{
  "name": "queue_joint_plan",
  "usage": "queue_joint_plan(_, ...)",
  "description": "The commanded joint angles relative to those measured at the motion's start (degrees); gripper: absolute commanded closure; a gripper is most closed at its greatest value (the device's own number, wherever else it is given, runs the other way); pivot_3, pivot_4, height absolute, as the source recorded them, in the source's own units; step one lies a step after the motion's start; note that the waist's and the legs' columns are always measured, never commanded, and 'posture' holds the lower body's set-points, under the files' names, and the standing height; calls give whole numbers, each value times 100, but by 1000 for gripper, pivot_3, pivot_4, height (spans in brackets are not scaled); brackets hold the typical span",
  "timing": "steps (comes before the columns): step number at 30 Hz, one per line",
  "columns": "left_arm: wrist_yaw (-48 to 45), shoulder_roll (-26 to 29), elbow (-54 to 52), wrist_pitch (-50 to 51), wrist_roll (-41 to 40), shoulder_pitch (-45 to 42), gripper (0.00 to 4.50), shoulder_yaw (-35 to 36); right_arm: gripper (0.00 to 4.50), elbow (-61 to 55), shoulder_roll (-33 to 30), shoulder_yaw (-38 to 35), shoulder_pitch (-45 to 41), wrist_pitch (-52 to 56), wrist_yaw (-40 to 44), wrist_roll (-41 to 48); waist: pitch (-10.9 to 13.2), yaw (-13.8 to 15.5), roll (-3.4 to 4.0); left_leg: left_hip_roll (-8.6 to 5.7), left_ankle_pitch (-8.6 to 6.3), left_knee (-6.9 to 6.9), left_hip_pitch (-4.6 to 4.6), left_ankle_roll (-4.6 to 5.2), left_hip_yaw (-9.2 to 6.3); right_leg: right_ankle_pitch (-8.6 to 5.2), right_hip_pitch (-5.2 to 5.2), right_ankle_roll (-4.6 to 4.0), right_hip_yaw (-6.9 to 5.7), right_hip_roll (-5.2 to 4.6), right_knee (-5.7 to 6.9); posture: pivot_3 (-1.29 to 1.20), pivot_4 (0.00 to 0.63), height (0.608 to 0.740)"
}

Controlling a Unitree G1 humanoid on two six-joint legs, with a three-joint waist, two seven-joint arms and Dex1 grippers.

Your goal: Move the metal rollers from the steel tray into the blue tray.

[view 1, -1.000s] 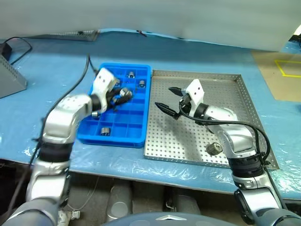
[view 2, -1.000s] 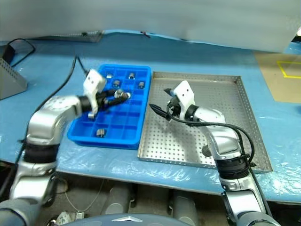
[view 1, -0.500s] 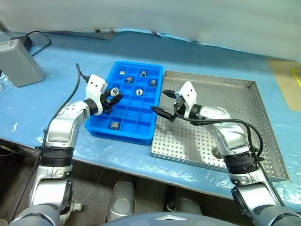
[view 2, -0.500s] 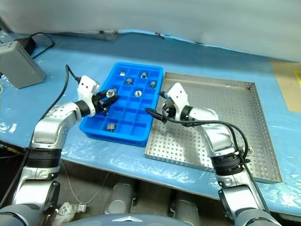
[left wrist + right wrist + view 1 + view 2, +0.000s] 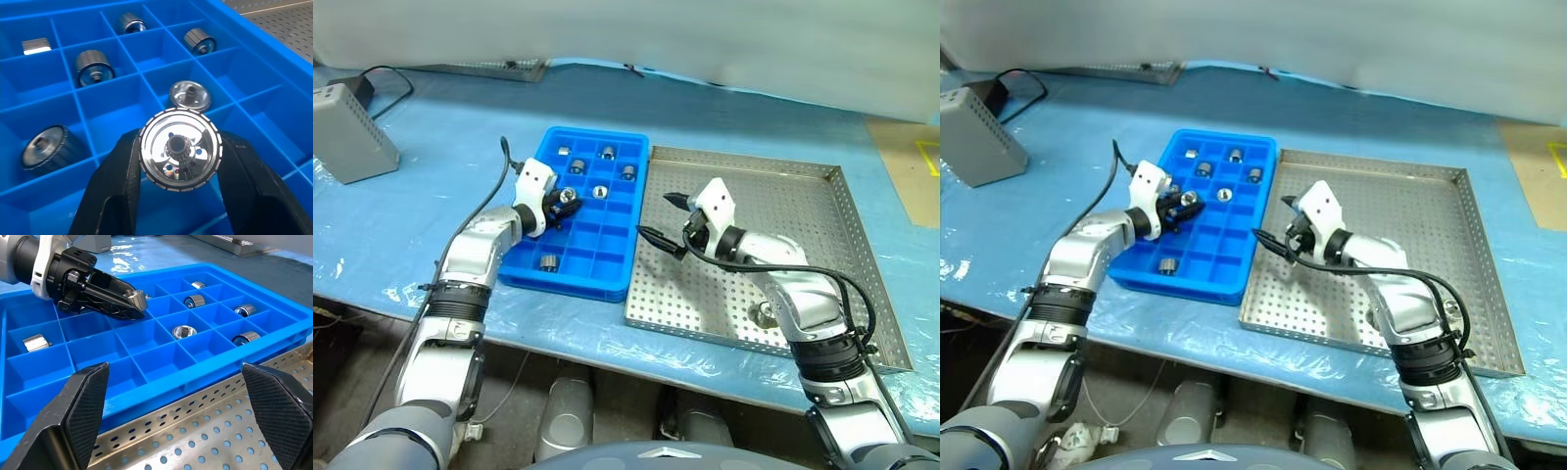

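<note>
The blue tray lies left of the steel tray, edge to edge. Several metal rollers rest in its compartments, among them one at the far end and one near the front. My left gripper is shut on a metal roller and holds it just above the tray's left-middle compartments. Over the steel tray's left part, my right gripper stands wide open with nothing between its fingers, pointing at the blue tray. One roller lies in the steel tray by my right forearm.
The trays sit on a table under a blue plastic cover. A grey box with a black cable stands at the far left. A perforated metal piece lies at the back edge.
The camera has shifted. My left gripper has lowered the roller over the blue tray. The right gripper has stayed open in place.
</note>
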Motion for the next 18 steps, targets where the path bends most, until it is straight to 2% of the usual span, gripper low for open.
queue_joint_plan(1,42,115,87,-216,98,-156,2194,24,0,-292,-59,-165,8,-1,-70,40,0,-19,0,0,0,0,1,0,0,0,0,0,0,0,1,289,150,740)
queue_joint_plan(3,63,120,177,-289,86,-211,1721,77,0,-245,-69,-153,-8,-18,-111,9,0,-38,0,1,1,0,2,-1,0,0,0,0,0,0,2,287,150,740)
queue_joint_plan(7,108,108,249,-339,55,-304,433,136,0,-216,-85,-137,1,-32,-141,-7,0,-87,0,-1,2,0,-1,-3,0,0,0,0,-1,0,2,282,150,740)
queue_joint_plan(15,-657,7,-116,-118,-445,-687,433,82,0,-272,-115,-191,74,-26,-259,-75,0,-161,-1,0,4,0,-2,-1,0,0,0,0,-1,0,2,237,150,740)
queue_joint_plan(18,-1444,-190,84,-183,-565,-1151,433,-305,0,-470,-172,-425,211,52,-430,-39,1,-141,-2,-1,10,0,-5,5,2,0,0,-1,-2,-1,3,157,150,740)
